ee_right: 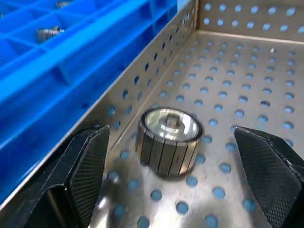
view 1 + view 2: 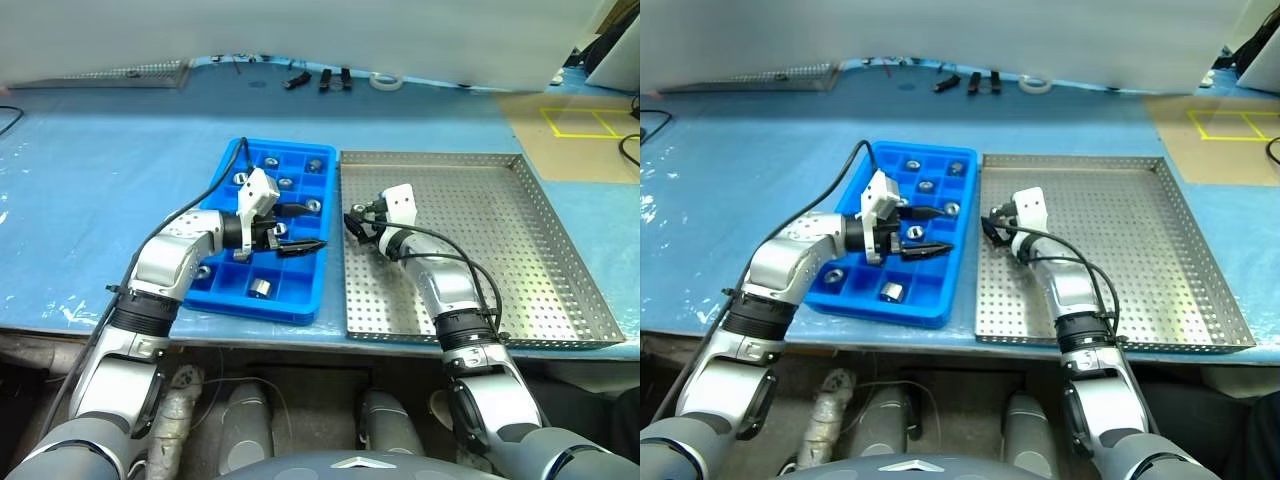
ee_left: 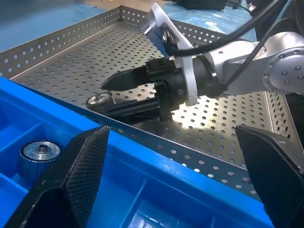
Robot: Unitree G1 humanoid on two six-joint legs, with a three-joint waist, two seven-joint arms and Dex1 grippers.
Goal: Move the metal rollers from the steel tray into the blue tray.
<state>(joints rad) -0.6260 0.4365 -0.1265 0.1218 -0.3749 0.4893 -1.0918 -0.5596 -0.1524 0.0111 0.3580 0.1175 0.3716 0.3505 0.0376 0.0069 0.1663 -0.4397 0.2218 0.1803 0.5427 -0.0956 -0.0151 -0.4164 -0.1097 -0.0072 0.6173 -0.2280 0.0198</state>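
My left gripper (image 2: 296,229) hangs over the blue tray (image 2: 226,178), jaws wide and empty, since it has nothing to drop. Rollers already sit in some of the blue tray's little boxes. Just right of the blue tray, in the steel tray (image 2: 520,240), my right gripper (image 1: 171,142) has wide jaws either side of one roller (image 1: 169,140), ready to pinch it.

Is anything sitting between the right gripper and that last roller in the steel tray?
Nothing visible does. The roller sits on the steel tray between the open fingers of the right gripper, near the rim beside the blue tray.
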